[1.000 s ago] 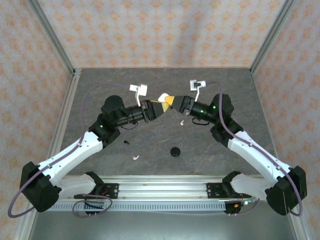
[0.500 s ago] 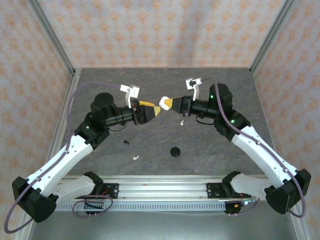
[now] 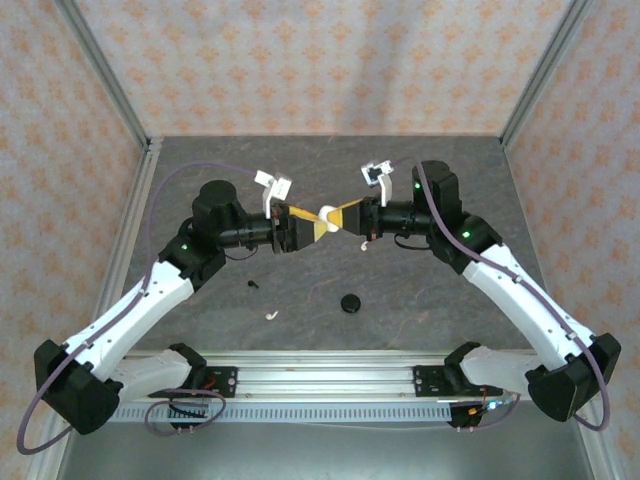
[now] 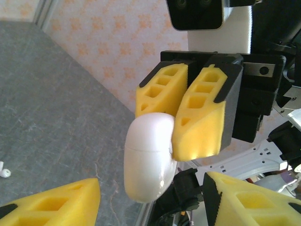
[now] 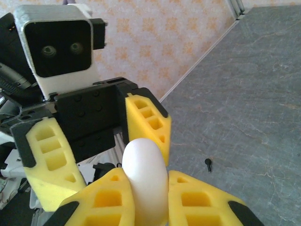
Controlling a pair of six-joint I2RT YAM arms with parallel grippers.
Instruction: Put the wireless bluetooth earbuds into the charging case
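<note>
Closer than half a second ago, the left gripper [image 3: 318, 222] holds its jaws spread wide, flanking the white charging case [image 3: 325, 213] clamped in the right gripper [image 3: 336, 214]. Near the right gripper, on its base side, a white earbud [image 3: 365, 242] lies on the worktop [image 3: 320, 160].

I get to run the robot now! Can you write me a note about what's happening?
Right gripper: jaws shut on the white case, held up in the air; it looks closed.
Left gripper: jaws open, close beside the case, holding nothing.
On the table: two white earbuds, one black earbud, a round black disc.
Done: case picked up.
To do: open it, put earbuds in.
</note>
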